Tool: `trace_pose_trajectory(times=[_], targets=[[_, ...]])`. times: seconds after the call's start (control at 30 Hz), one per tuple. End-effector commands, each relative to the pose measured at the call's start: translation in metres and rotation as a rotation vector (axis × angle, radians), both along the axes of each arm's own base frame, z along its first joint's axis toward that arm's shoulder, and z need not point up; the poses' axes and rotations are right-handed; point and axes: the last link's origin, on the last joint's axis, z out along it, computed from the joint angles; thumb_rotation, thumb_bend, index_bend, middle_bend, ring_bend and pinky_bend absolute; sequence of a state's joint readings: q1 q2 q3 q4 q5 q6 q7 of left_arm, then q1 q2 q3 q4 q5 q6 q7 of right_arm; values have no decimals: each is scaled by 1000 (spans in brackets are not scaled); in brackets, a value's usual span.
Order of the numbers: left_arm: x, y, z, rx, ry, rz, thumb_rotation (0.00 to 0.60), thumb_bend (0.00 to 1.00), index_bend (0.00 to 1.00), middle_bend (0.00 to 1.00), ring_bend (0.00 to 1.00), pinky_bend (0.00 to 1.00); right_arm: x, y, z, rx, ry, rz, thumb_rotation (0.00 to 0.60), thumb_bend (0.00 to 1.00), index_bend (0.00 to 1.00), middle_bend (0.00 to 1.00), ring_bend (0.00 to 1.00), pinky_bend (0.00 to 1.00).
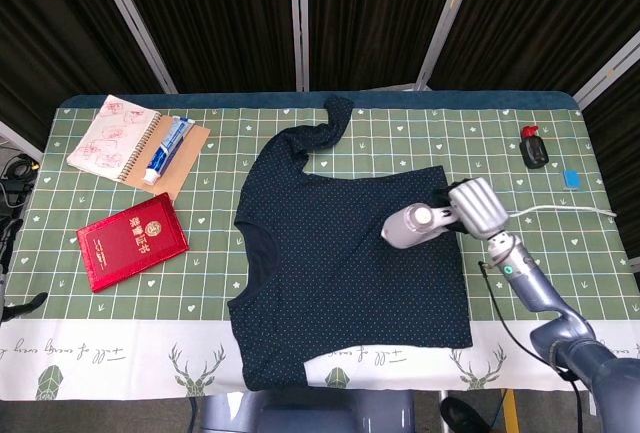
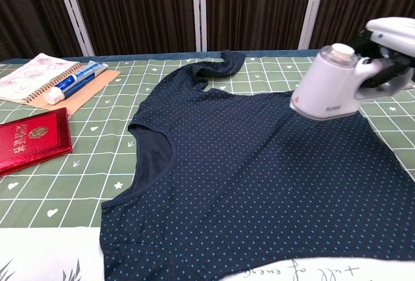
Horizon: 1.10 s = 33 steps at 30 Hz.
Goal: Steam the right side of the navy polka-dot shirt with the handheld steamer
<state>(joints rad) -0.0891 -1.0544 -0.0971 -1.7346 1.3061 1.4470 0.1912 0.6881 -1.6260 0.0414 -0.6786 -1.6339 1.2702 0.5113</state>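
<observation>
The navy polka-dot shirt (image 1: pixel 350 253) (image 2: pixel 259 177) lies flat in the middle of the table, one sleeve folded up at the far end. My right hand (image 1: pixel 480 208) (image 2: pixel 392 50) grips the white handheld steamer (image 1: pixel 415 225) (image 2: pixel 327 89) by its handle. The steamer hangs over the shirt's right part, its head pointing toward the shirt's middle. Its cord (image 1: pixel 570 211) trails off to the right. My left hand is just visible at the far left edge of the head view.
A spiral notebook (image 1: pixel 115 135) with a toothpaste tube (image 1: pixel 168 148) and a brown card sits at the far left. A red booklet (image 1: pixel 132 241) lies left of the shirt. A small black bottle (image 1: pixel 533 146) and a blue item (image 1: pixel 571 178) sit far right.
</observation>
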Motion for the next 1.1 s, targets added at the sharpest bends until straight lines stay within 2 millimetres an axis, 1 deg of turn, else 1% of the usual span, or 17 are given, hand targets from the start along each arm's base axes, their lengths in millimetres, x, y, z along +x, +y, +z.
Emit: trace_pose_trajectory(times=[0.03, 0.13, 0.23, 0.3, 0.4, 0.43, 0.57, 0.77, 0.87, 0.97, 1.1], targets=[[-1, 1, 0, 0, 2, 6, 600, 0, 0, 0, 0, 0, 42, 2, -32, 75, 28, 100, 600, 593, 857, 789, 766, 1000], [-3, 3, 0, 0, 3, 12, 600, 0, 0, 0, 0, 0, 65, 6, -51, 106, 44, 142, 600, 594, 857, 789, 766, 1000], [-5, 3, 1, 2, 3, 20, 600, 0, 0, 0, 0, 0, 82, 11, -70, 132, 72, 182, 600, 595, 856, 789, 766, 1000], [-6, 4, 1, 2, 3, 25, 600, 0, 0, 0, 0, 0, 89, 15, -79, 138, 94, 202, 600, 595, 856, 789, 766, 1000], [-8, 4, 0, -3, 13, 34, 600, 0, 0, 0, 0, 0, 102, 27, -96, 166, 123, 251, 600, 594, 856, 789, 766, 1000], [-7, 4, 0, -2, 3, 35, 600, 0, 0, 0, 0, 0, 106, 34, -107, 189, 138, 272, 600, 594, 856, 789, 766, 1000], [-7, 4, 1, 0, 1, 30, 600, 0, 0, 0, 0, 0, 106, 40, -120, 204, 153, 270, 600, 593, 855, 789, 766, 1000], [-7, 4, 1, 0, 4, 26, 600, 0, 0, 0, 0, 0, 95, 44, -125, 211, 158, 260, 600, 594, 854, 789, 766, 1000], [-7, 4, 0, -2, 9, 25, 600, 0, 0, 0, 0, 0, 86, 43, -123, 209, 167, 254, 600, 593, 854, 789, 766, 1000], [-6, 4, -1, -3, 10, 24, 600, 0, 0, 0, 0, 0, 72, 40, -115, 197, 169, 241, 600, 593, 854, 789, 766, 1000], [-6, 4, -1, -5, 11, 25, 600, 0, 0, 0, 0, 0, 62, 37, -109, 186, 187, 238, 600, 593, 853, 789, 766, 1000]])
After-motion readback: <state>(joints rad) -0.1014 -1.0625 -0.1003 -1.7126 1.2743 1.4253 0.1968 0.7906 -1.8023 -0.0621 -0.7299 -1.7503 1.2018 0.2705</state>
